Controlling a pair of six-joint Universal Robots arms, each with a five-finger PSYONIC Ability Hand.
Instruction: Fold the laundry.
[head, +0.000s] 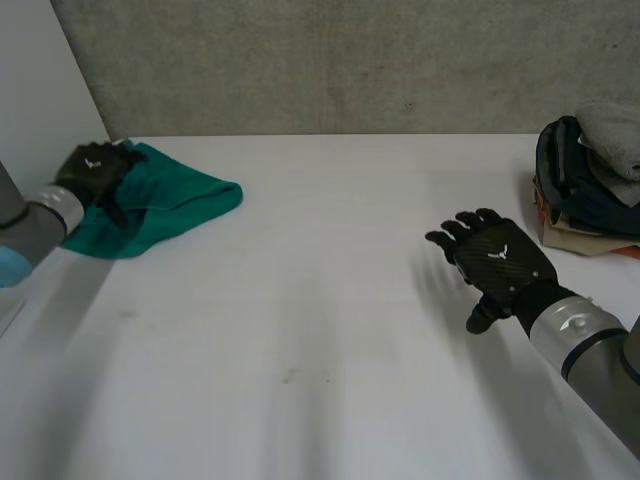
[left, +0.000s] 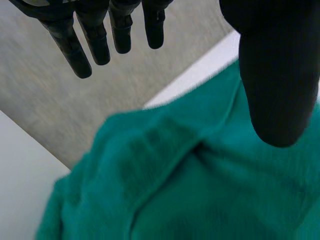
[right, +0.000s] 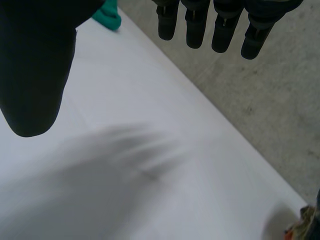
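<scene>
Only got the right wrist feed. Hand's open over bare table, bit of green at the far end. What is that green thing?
Observer: A crumpled green cloth at the table's far left corner.
Operator: Left hand on it?
Observer: The left hand is over the cloth's left end, fingers straight, nothing pinched.
Operator: Anything else to fold?
Observer: A pile of clothes at the table's right edge, a grey piece on top, beyond the right hand.
</scene>
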